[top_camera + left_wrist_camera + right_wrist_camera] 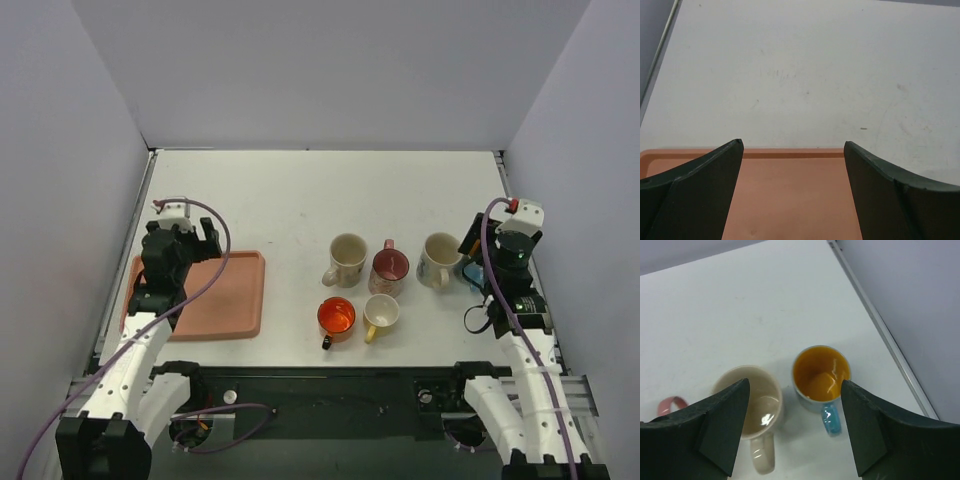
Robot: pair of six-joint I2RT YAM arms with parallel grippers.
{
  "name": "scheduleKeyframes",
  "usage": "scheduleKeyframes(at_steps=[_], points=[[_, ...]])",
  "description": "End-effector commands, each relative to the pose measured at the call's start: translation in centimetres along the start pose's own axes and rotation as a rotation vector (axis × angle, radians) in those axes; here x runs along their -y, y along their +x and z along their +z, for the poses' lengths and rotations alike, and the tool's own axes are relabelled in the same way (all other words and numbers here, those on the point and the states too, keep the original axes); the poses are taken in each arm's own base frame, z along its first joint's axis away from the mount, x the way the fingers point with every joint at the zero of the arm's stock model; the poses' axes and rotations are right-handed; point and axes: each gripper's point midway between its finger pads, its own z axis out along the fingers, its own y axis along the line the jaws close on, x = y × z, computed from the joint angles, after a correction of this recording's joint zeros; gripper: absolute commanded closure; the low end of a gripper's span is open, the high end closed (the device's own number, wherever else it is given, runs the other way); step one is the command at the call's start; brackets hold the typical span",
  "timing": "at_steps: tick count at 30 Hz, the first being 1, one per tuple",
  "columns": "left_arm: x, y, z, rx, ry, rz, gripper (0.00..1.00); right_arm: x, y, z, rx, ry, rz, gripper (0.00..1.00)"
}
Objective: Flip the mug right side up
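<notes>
Right wrist view: my right fingers [720,425] are spread wide and hold nothing. Just below and ahead of them the blue-handled mug [821,372] stands upright on the tabletop [740,305], mouth up. It has a glossy orange glaze inside, a pale grey wall outside, and a bright blue loop handle pointing back toward me. Just beside it, not touching, is a cream mug [752,400], also mouth up, with a shiny ceramic bowl that catches a light spot.

Left wrist view: my left fingers [700,190] are also wide apart and empty, over a salmon tray [790,200]. The tray is smooth matte plastic with a low raised rim.

Top view, further out: a maroon mug [390,266], a second cream mug [347,258], an orange mug [336,317] and a small yellow-handled cup [381,312] are clustered mid-table. Every opening I can see faces up. The tabletop is flat, matte white and lightly scuffed.

Progress, my call: the flip looks done, since no mug sits rim-down or on its side. What's left seems only to back my right arm away. The glazed walls look slick and the round bodies would roll if tipped.
</notes>
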Motion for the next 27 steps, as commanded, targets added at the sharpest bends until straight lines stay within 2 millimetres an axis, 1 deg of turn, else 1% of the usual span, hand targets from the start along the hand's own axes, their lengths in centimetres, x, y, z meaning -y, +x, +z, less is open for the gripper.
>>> scheduleKeyframes(at_steps=[1, 2, 3, 4, 5, 6, 7, 10, 12, 14, 18, 20, 27], points=[[-1.5, -0.8, 0.8, 0.218, -0.06, -0.074, 0.07, 2.4, 0.0, 2.4, 0.106, 0.074, 0.108, 0.32], [-2.0, 0.2, 0.8, 0.218, -0.07, -0.076, 0.07, 2.9, -0.1, 2.6, 0.123, 0.09, 0.12, 0.32], [-2.2, 1.1, 0.7, 0.234, -0.077, -0.075, 0.07, 3.1, 1.0, 2.8, 0.105, 0.098, 0.116, 0.32], [-2.6, 2.8, 0.7, 0.215, -0.091, -0.073, 0.07, 3.2, 1.3, 2.9, 0.103, 0.099, 0.114, 0.32], [-2.9, 2.6, 0.6, 0.239, -0.104, -0.068, 0.07, 3.3, 2.0, 3.0, 0.089, 0.098, 0.108, 0.32], [-3.1, 3.6, 0.6, 0.224, -0.111, -0.062, 0.07, 3.3, 2.4, 3.0, 0.084, 0.095, 0.109, 0.32], [-3.4, 3.7, 0.5, 0.226, -0.124, -0.052, 0.07, 3.2, 3.1, 3.1, 0.075, 0.09, 0.11, 0.32], [-3.9, 5.1, 0.6, 0.193, -0.15, -0.059, 0.07, 3.0, 4.0, 3.2, 0.08, 0.072, 0.114, 0.32], [-4.2, 5.5, 0.5, 0.187, -0.169, -0.083, 0.07, 2.9, 4.6, 3.2, 0.084, 0.062, 0.115, 0.32], [-4.3, 5.8, 0.5, 0.175, -0.176, -0.089, 0.07, 2.8, 4.5, 3.0, 0.096, 0.058, 0.115, 0.32], [-4.5, 6.6, 0.4, 0.136, -0.19, -0.079, 0.07, 2.8, 5.0, 3.2, 0.069, 0.053, 0.086, 0.32], [-4.7, 6.6, 0.4, 0.134, -0.198, -0.079, 0.07, 2.5, 5.4, 3.5, 0.053, 0.04, 0.08, 0.33], [-4.5, 7.1, 0.5, 0.124, -0.188, -0.086, 0.06, 1.6, 5.8, 4.2, 0.049, -0.004, 0.097, 0.33]])
